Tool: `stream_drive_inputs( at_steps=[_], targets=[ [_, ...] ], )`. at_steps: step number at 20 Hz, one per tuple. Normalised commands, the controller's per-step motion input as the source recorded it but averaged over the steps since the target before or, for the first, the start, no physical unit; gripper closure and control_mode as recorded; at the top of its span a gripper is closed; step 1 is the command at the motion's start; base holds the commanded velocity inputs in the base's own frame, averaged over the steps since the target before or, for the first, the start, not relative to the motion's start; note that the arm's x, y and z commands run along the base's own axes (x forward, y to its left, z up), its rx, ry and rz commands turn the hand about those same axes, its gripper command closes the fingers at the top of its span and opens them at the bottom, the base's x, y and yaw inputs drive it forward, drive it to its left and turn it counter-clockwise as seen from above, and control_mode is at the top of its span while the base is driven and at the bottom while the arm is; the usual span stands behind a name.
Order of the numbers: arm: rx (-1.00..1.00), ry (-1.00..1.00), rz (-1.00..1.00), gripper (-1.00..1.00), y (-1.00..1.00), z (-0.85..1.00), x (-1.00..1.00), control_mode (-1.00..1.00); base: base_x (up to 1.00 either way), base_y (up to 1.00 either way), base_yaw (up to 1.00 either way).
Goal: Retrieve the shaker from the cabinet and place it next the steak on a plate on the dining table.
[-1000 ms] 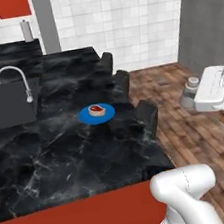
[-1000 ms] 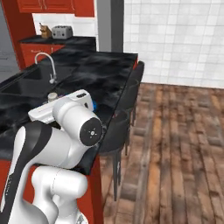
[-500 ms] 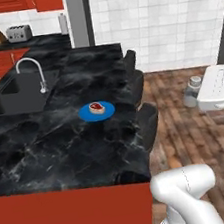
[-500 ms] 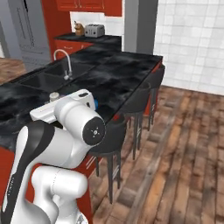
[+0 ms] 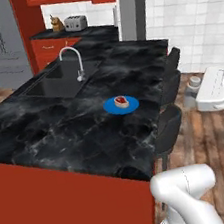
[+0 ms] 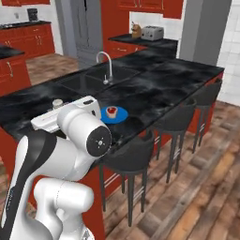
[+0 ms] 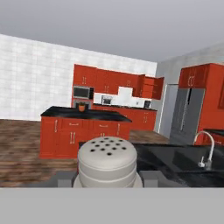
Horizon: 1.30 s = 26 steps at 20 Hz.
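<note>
My gripper (image 5: 201, 94) is shut on the shaker (image 5: 193, 82), a small grey cylinder with a pale perforated cap (image 7: 107, 158). It hangs close in front of me, short of the stools and the plate on the dining table. The blue plate (image 5: 114, 108) lies near the table's stool-side edge with the steak (image 5: 121, 101) on it. From the right base view the shaker cap (image 6: 57, 103) peeks over my white hand, left of the plate (image 6: 120, 114). Far off, the hand view catches a red wall cabinet (image 7: 153, 86) with a door ajar.
A sink with a curved faucet (image 5: 75, 62) is set into the table's far half. Black stools (image 6: 133, 157) line the table's edge on my side. A toaster (image 5: 75, 22) sits on the back counter. An island with a potted plant (image 7: 82, 106) stands across the wooden floor.
The base has driven and turned, so the whole scene has shifted; the table now lies more side-on with its red base showing. The shaker has stayed in the shut gripper.
</note>
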Motion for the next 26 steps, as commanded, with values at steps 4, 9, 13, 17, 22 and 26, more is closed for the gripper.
stream_drive_inputs(
  at_steps=[4,9,13,17,22,26],
  targets=[
    [0.0,0.0,0.0,1.0,0.0,0.0,0.0,1.0,1.0,-0.81,0.49],
    [0.0,0.0,0.0,1.0,0.0,0.0,0.0,1.0,1.0,-0.85,0.49],
    [0.0,0.0,0.0,1.0,0.0,0.0,0.0,1.0,0.99,-0.95,0.47],
    [0.0,0.0,0.0,1.0,0.0,0.0,0.0,1.0,0.99,-1.0,0.45],
    [0.0,0.0,0.0,1.0,0.0,0.0,0.0,1.0,0.97,-1.0,0.45],
    [0.0,0.0,0.0,1.0,0.0,0.0,0.0,1.0,0.94,-1.0,0.44]
  ],
)
